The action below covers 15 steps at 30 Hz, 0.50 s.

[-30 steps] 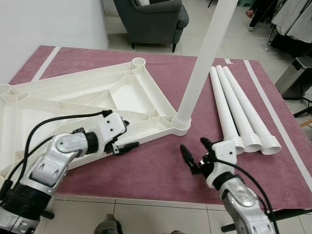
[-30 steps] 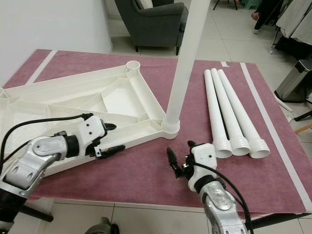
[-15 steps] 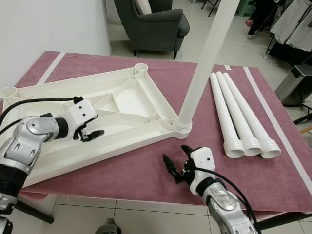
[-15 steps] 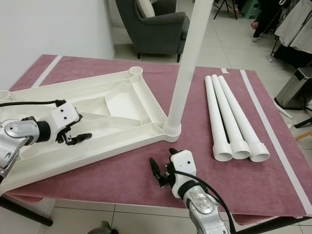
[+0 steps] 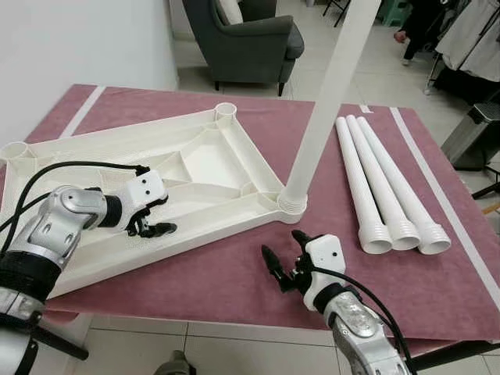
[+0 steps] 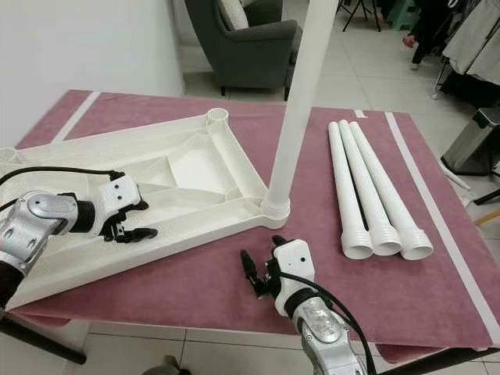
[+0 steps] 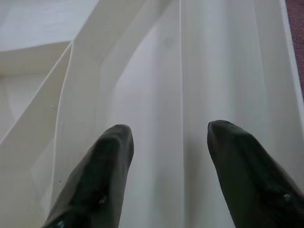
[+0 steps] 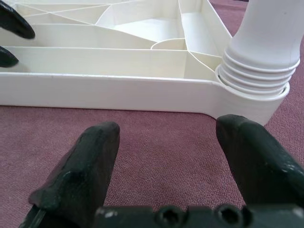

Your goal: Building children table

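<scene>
Left eye view: a white moulded plastic tabletop lies upside down on a maroon mat, ribs facing up. 1 long white plastic leg stands screwed into the tabletop's near corner socket. 3 loose white plastic legs lie side by side on the mat to the right. A dark grey armchair stands beyond.

Right eye view: the left gripper hovers over the tabletop's near rim; the right gripper sits low above the mat, near the standing leg.

Left wrist view: the black fingers are spread wide, empty, over white ribs.

Right wrist view: both fingers are wide apart, holding nothing, pointing at the threaded socket.
</scene>
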Motion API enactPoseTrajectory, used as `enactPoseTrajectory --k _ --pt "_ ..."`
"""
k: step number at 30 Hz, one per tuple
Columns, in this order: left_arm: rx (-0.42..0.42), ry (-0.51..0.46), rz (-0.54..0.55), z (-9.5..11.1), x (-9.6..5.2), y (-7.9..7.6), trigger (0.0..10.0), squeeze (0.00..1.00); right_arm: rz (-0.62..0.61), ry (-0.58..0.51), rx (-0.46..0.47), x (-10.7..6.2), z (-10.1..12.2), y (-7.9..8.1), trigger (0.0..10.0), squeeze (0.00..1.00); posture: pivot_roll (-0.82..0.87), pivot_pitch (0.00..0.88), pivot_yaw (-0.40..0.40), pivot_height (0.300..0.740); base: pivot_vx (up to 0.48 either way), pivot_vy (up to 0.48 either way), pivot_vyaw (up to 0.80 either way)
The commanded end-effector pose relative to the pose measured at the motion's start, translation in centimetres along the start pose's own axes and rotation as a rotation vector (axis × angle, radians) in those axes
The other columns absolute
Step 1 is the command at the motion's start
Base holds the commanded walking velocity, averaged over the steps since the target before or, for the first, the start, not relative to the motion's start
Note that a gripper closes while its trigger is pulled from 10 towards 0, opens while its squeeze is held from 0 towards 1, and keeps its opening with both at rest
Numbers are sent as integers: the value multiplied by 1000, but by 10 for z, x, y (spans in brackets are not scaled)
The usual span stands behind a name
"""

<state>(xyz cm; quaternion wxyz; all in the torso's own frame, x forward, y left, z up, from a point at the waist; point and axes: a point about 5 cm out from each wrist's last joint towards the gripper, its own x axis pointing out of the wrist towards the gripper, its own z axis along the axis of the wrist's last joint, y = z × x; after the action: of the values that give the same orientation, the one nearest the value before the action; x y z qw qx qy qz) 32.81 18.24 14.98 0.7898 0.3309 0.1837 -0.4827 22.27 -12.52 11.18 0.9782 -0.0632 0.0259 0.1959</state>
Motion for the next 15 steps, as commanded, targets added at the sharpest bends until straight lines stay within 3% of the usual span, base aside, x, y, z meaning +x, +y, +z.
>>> enactPoseTrajectory --k 1,3,6,15 --pt "13 23 1 -2 4 1 3725 0 4 -5 -6 2 2 1 10000 0 84 0 38 740 0 0 0" --pt "6 33 4 -3 8 1 3255 0 5 -9 -7 3 3 1 10000 0 85 0 38 740 0 0 0" --pt "-11 54 17 -7 15 3 0 0 3 -15 -10 4 5 -1 10000 0 84 0 38 740 0 0 0" --pt "-3 72 -1 -13 20 1 0 0 -4 -21 -6 4 6 0 10000 0 79 0 43 740 0 0 0"
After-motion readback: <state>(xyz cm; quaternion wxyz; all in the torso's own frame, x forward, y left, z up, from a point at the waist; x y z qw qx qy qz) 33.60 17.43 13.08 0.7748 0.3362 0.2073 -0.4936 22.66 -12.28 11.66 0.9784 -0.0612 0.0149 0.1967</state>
